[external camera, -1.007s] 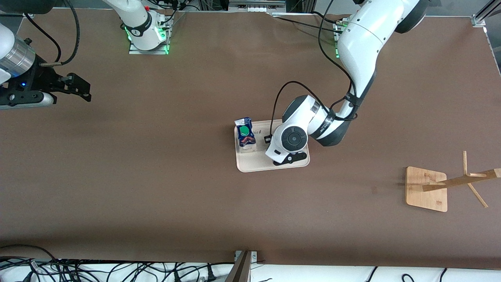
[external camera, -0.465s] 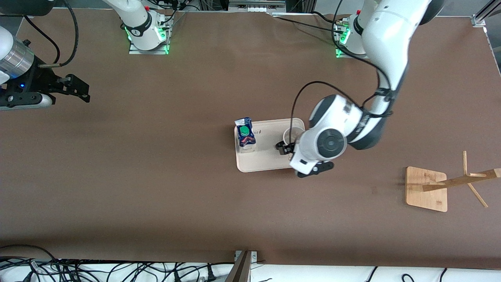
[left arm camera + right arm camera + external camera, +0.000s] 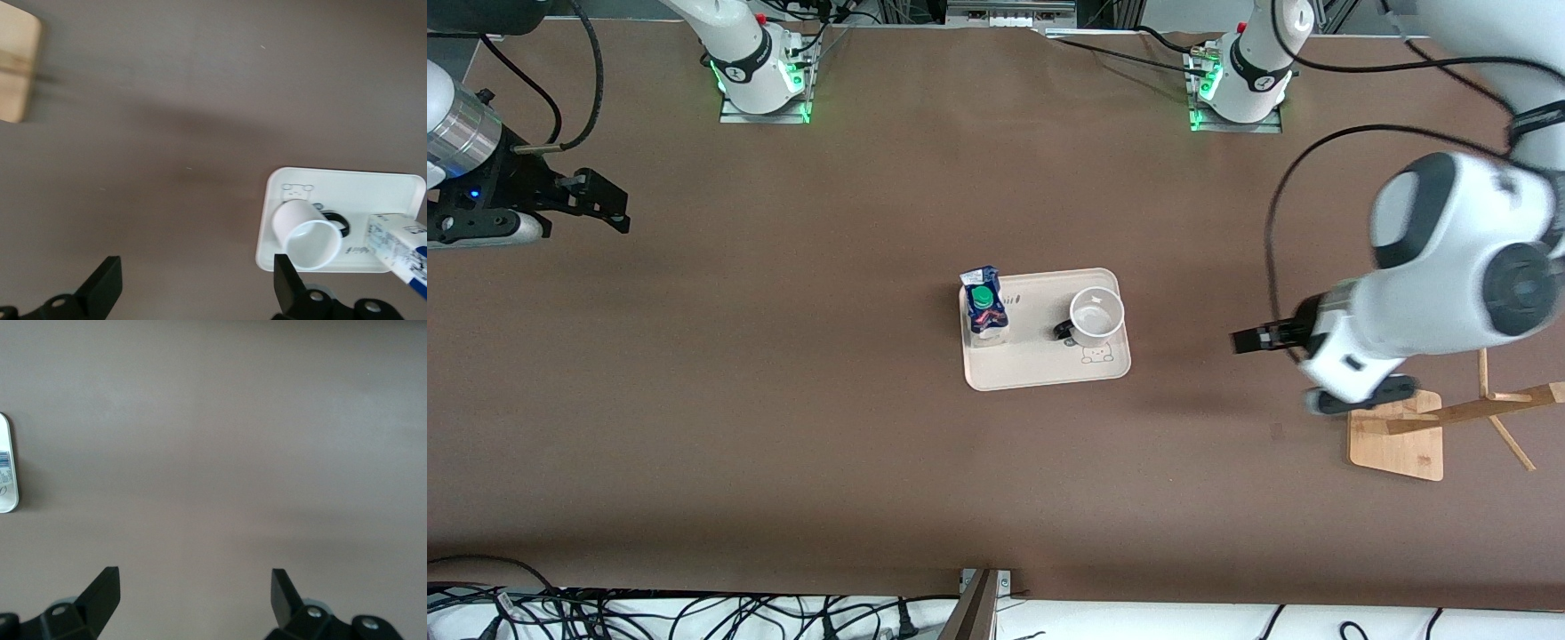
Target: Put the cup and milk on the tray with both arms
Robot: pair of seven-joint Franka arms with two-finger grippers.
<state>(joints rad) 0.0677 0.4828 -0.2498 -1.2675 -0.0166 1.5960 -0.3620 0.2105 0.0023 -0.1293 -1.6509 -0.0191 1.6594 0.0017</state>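
The cup (image 3: 1096, 316) and milk (image 3: 983, 302) stand on the tray (image 3: 1040, 369), between the wide-open, empty left gripper (image 3: 193, 293) and right gripper (image 3: 193, 597), each over bare table.

A brown table (image 3: 783, 400) fills the view. Toward the left arm's end stands a wooden rack (image 3: 1449, 418): a square pale base (image 3: 1394, 449) flat on the table, with a slanted post (image 3: 1476, 411) and thin pegs (image 3: 1513, 444) crossing it. Black cables (image 3: 649, 613) lie tangled along the table's edge nearest the front camera, beside a metal bracket (image 3: 983, 587).
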